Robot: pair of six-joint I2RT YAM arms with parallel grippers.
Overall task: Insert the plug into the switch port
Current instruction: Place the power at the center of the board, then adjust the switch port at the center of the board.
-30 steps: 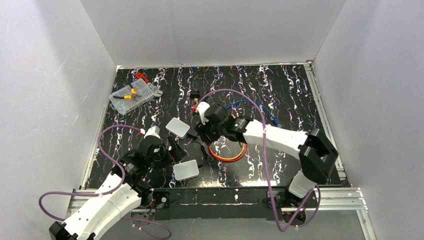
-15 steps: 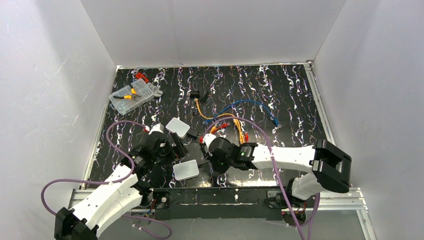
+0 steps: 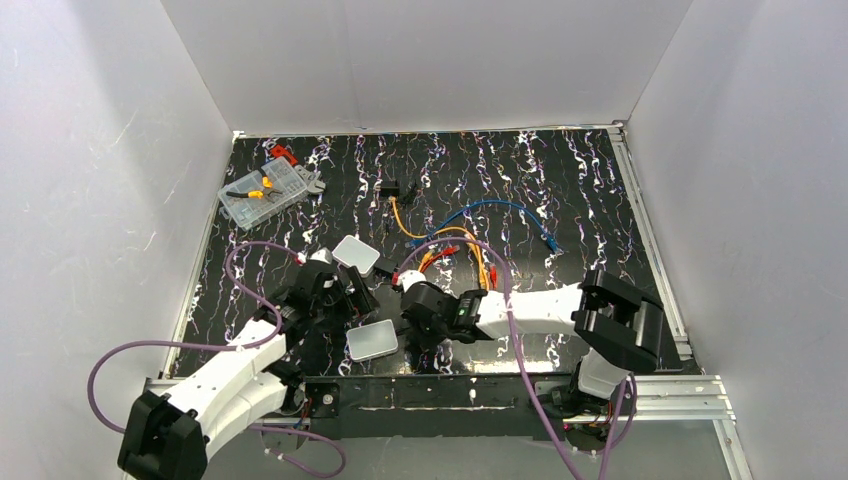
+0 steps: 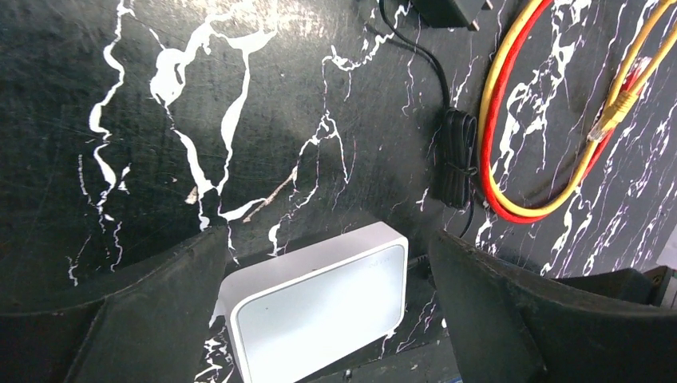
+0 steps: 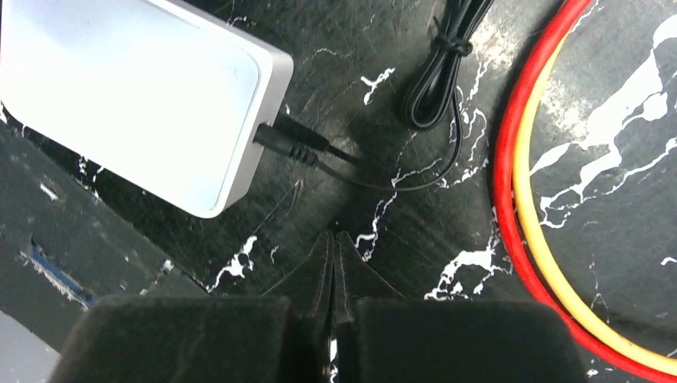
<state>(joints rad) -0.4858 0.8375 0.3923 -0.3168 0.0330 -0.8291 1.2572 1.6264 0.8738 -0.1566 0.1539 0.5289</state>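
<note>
Your right tool [image 5: 334, 239] is fully closed, its two fingers pressed flat together with nothing between them. The plug [image 5: 291, 144] sits just ahead of those tips and a little to the left, clear of them, its nose seated in the port [image 5: 262, 132] on the side edge of the switch [image 5: 136, 88]. Its thin black cord [image 5: 383, 179] trails off across the worktop [image 4: 120, 96] toward a tied bundle [image 5: 435, 80], beside a red cable [image 5: 504, 159] and a yellow one [image 5: 531, 207].

Your left tool [image 4: 326, 247] is spread wide and holds nothing. The switch lies flat on the worktop between its two fingers, near the front edge, and neither finger appears to touch it.
</note>
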